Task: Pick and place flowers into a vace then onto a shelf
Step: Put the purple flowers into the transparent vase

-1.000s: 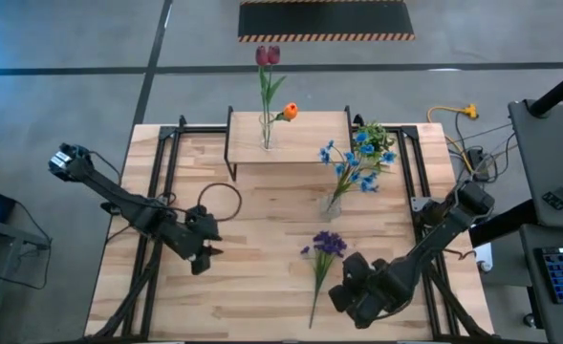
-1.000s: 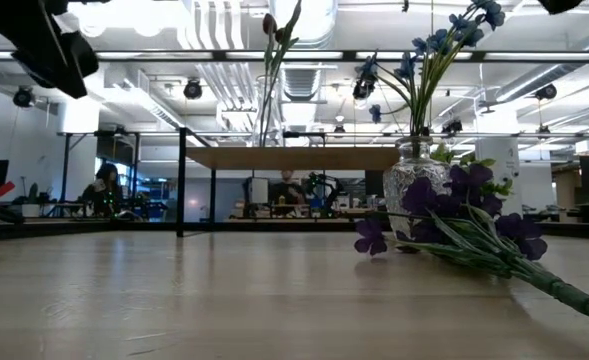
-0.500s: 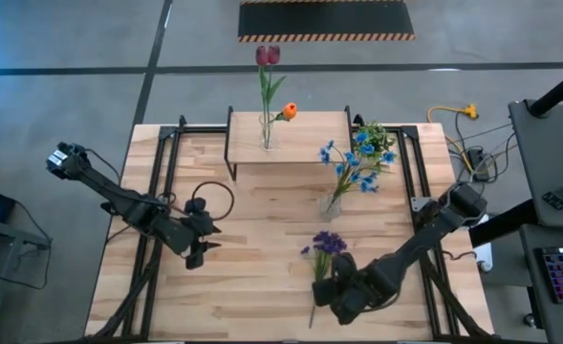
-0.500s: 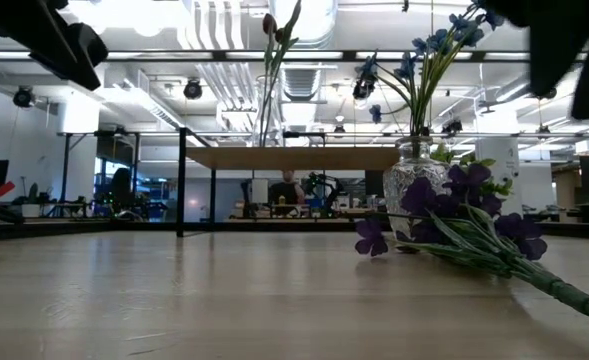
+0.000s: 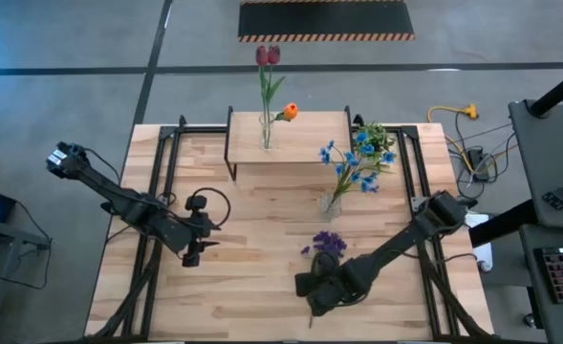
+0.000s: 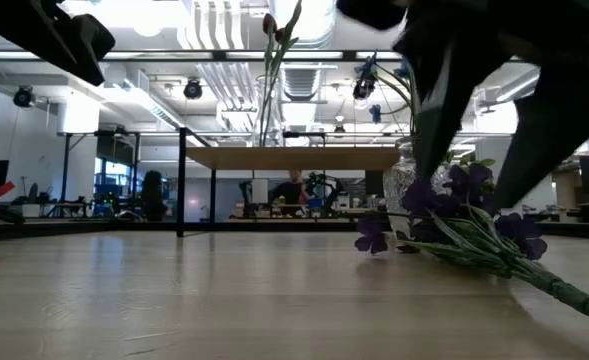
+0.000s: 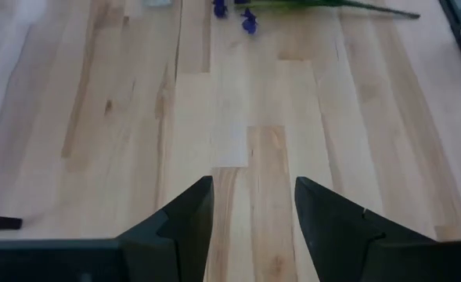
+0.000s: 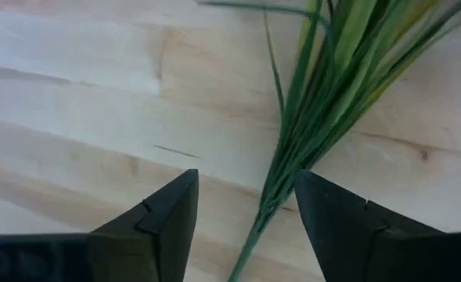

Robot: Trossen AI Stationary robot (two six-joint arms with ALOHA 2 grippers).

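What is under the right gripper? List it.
Under the open right gripper lie the green stems of the purple flower bunch on the light wooden table. In the high view the arm covers part of the stems.

I'm looking straight down on the bench [image 5: 262, 287], level across it, and close from both wrists; all views are sharing the purple bunch [image 5: 327, 245].

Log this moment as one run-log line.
right claw: open, straddling purple bunch stem on table | left claw: open, idle over bare wood | blue spray: in vase | tulips: on shelf
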